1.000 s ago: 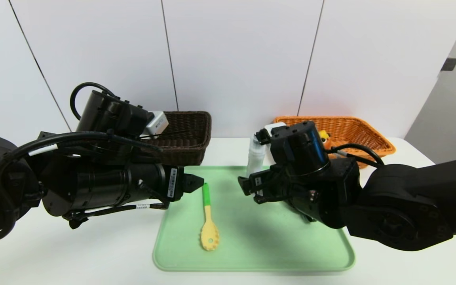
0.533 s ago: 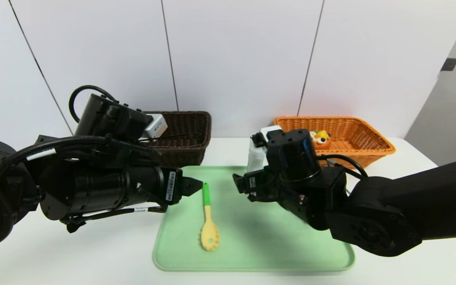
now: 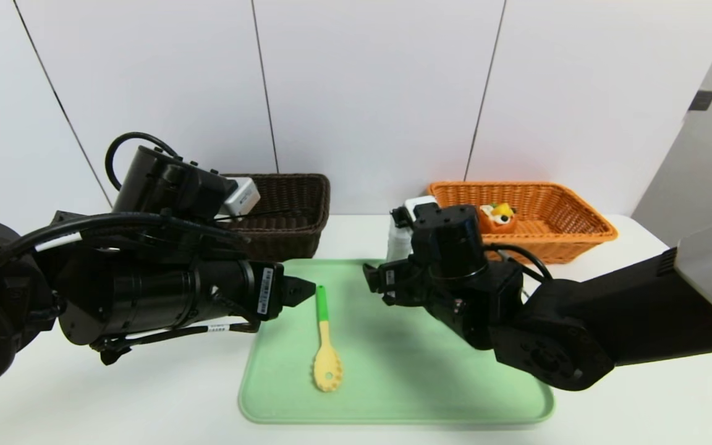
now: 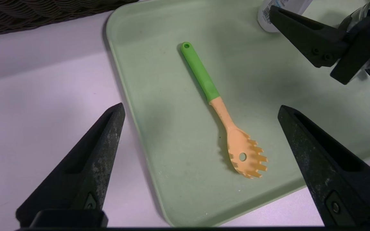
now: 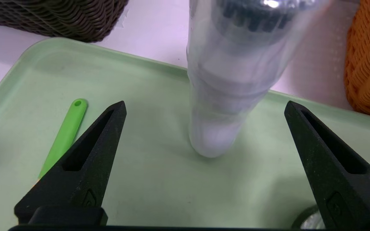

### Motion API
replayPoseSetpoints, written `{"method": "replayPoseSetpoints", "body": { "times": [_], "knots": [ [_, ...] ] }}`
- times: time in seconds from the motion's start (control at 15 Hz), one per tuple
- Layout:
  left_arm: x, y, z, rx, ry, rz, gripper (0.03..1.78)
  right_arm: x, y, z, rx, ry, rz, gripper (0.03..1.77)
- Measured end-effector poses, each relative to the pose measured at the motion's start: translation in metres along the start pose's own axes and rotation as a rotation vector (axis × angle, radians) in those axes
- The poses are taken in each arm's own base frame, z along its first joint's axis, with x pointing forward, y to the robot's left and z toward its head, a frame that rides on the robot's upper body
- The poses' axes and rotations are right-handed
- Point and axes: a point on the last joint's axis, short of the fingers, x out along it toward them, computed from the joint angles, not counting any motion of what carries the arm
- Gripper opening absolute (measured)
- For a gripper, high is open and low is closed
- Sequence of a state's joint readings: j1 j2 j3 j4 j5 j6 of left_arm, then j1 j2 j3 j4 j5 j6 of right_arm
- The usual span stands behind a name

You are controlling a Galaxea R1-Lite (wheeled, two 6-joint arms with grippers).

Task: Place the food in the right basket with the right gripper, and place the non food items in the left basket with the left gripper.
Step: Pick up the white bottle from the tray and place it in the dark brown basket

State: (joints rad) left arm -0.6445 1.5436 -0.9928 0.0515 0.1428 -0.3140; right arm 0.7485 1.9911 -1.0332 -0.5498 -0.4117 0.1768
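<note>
My R pincer point(image 5: 206, 107), released and empty, is over the tray's point(image 3: 393, 418) far edge by the upright bottle point(image 5: 218, 96); a careless swing could topple it. L pincer point(image 4: 201, 107), also spread, hangs over the spoon point(image 4: 201, 72), nr tray's left edge. Cake point(image 3: 498, 219)'s in the orange basket point(image 3: 578, 230).

Head cam: mounted high, aimed forward and down, whole tray point(image 3: 442, 395) covered. Both wrist cams: aimed down at tray, much closer, own fingertips framed. Green spoon handle point(image 3: 322, 304) and white bottle point(image 3: 399, 242) shared by all three; orange-tan basket point(image 3: 547, 247) by head and right wrist.
</note>
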Motion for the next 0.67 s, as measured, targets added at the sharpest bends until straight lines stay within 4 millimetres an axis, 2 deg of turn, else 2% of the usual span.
{"method": "replayPoseSetpoints", "body": {
  "times": [0.67],
  "knots": [
    [-0.007,0.003,-0.006,0.003,0.004,0.002,1.69,0.026,0.004,-0.004,0.016,-0.076,0.001,1.7]
  ]
}}
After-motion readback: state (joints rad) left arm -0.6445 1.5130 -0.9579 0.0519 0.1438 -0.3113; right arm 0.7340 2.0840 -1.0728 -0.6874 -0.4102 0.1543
